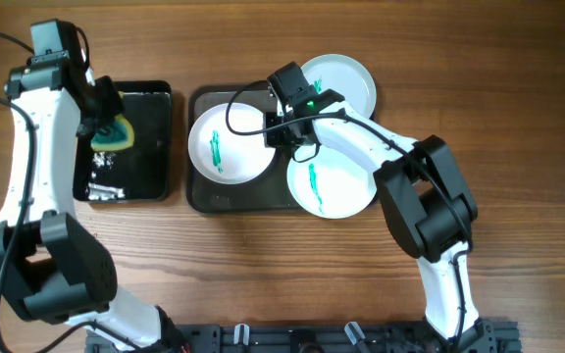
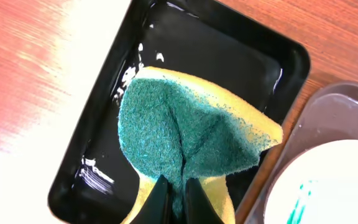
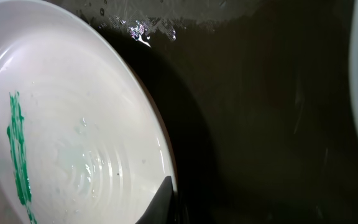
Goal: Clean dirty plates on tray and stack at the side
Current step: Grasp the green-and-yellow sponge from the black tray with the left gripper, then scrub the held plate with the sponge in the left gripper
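Observation:
Three white plates with teal smears lie on the dark grey tray (image 1: 204, 199): one at the left (image 1: 226, 142), one at the back right (image 1: 341, 80), one at the front right (image 1: 333, 184). My right gripper (image 1: 281, 132) is at the left plate's right rim. In the right wrist view one finger (image 3: 165, 198) lies over that plate's (image 3: 73, 118) edge and the other finger is hidden below it. My left gripper (image 1: 106, 126) is shut on a green and yellow sponge (image 2: 191, 124), pinching it (image 2: 178, 194) above the small black tray (image 2: 229, 50).
The black sponge tray (image 1: 150, 157) stands left of the grey tray (image 3: 266, 112) and holds wet foam. The back right plate overhangs the grey tray's far corner. Bare wooden table lies in front and to the right.

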